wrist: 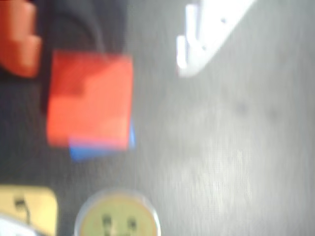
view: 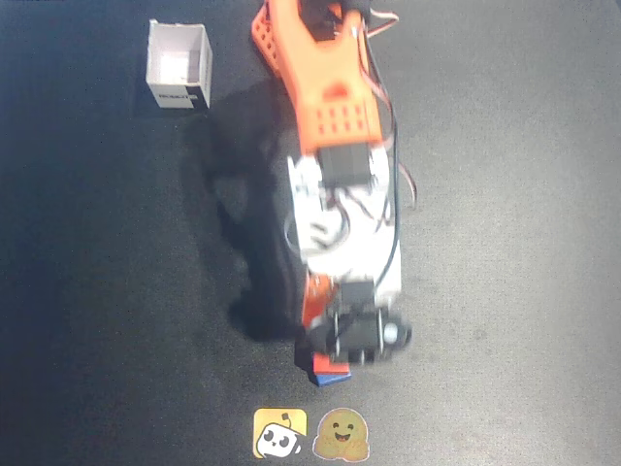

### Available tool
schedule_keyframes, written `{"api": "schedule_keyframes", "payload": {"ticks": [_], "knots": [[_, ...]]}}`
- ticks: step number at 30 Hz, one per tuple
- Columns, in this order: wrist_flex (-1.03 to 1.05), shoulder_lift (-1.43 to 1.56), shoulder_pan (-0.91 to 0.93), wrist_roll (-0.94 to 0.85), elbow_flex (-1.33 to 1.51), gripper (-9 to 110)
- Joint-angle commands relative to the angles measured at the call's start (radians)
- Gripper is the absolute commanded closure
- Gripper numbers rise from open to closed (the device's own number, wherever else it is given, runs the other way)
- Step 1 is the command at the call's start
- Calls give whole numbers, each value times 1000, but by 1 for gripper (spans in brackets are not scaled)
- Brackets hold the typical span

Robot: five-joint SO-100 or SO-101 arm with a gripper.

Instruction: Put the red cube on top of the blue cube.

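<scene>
Overhead view: the arm is extended from the top centre down toward the lower centre of the frame, over a dark desk (view: 505,243). The gripper (view: 328,361) is positioned above the cubes, which are mostly hidden beneath it. A sliver of the red cube (view: 316,365) and a corner of the blue cube (view: 333,380) are seen at its lower edge.

Wrist view, blurred: the red cube (wrist: 91,101) is seen resting on the blue cube (wrist: 98,148), of which only a thin strip shows along the lower and right edge. An orange finger (wrist: 18,38) is seen at upper left, a white finger (wrist: 206,37) well apart at upper right; the gripper is spread, nothing grasped.

A white box (view: 179,66) is noted at upper left of the overhead view. Two stickers, a yellow square (view: 279,433) and a round face (view: 342,434), are noted just below the cubes.
</scene>
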Motion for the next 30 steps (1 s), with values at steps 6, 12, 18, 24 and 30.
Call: {"api": "schedule_keyframes", "payload": {"ticks": [6,12,18,24,30], "knots": [[25,466,26,-114,336,98],[115,738,31,-150,514,101],[210,1023,48,-207,693,101],[314,1266,74,-239,830,101],[382,1401,74,-215,928,101]]}}
